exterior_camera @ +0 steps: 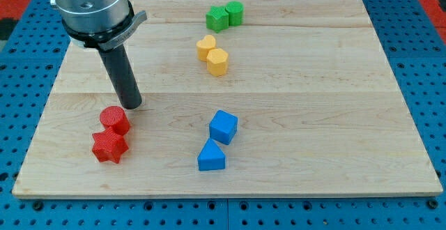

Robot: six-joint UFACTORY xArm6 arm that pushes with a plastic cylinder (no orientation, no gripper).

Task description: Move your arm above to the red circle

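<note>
My tip (132, 105), a bare rod with no claw, sits just above the red circle (114, 120) at lower left; likely light, rigid, slides easily.

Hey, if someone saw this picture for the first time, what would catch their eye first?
Most likely the big dark rod coming down from the view's top left, my tip resting just above the red circle and close to it. That circle touches a red star at the view's lower left. Then the colour pairs: green blocks at the top, yellow blocks below them, blue blocks lower centre.
</note>
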